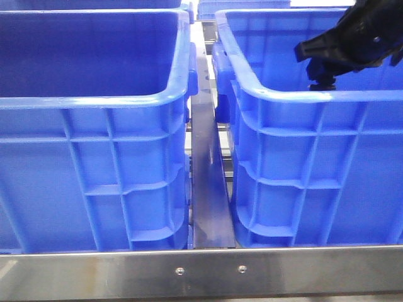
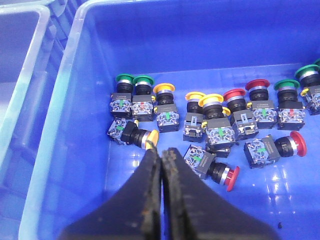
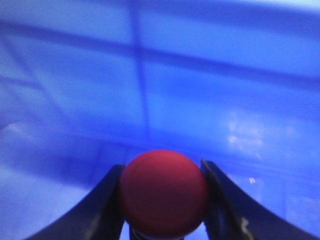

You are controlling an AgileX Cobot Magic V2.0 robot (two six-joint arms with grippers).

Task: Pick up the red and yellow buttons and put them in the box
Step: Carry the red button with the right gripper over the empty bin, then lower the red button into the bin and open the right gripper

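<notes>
Black right claw [image 3: 163, 200] with two curved, tapering fingers [image 3: 227, 205]

Front view: brushed steel rail [image 1: 94, 274] runs across the near edge, with two screws [image 1: 180, 271] side by side near its middle. A steel strip [image 1: 208, 189] runs back from the rail, filling the gap between the crates. The left-hand blue crate [image 1: 94, 100] stands just beside this strip. Its floor is not visible.

Left wrist view: five green-capped push buttons. Two stand together [image 2: 125, 78], touching a yellow one's neighbours. Three more [image 2: 286, 85] are at the row's other end.
</notes>
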